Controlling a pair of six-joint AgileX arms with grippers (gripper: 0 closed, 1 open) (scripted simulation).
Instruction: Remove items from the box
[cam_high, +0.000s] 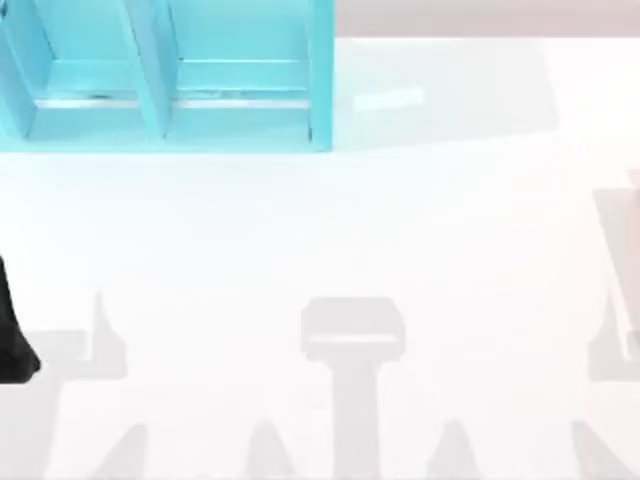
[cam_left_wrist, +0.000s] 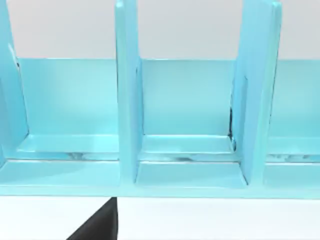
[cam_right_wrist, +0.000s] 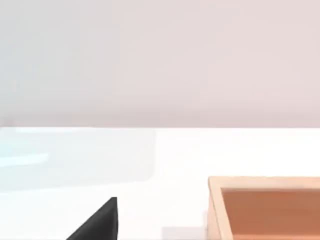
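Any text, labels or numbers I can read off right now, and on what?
None. The blue shelf unit has plain dividers and bare compartments, with no print. The wooden box by the right arm has a plain rim and wall. The white table carries only shadows.

The table (cam_high: 400, 230) was white and mostly bare. A light-blue rack (cam_high: 170, 80) with upright dividers stood on it at the far left, open bays facing the near edge. In the right wrist view a wooden box (cam_right_wrist: 265, 207) with an orange-brown inside sat on the white top.
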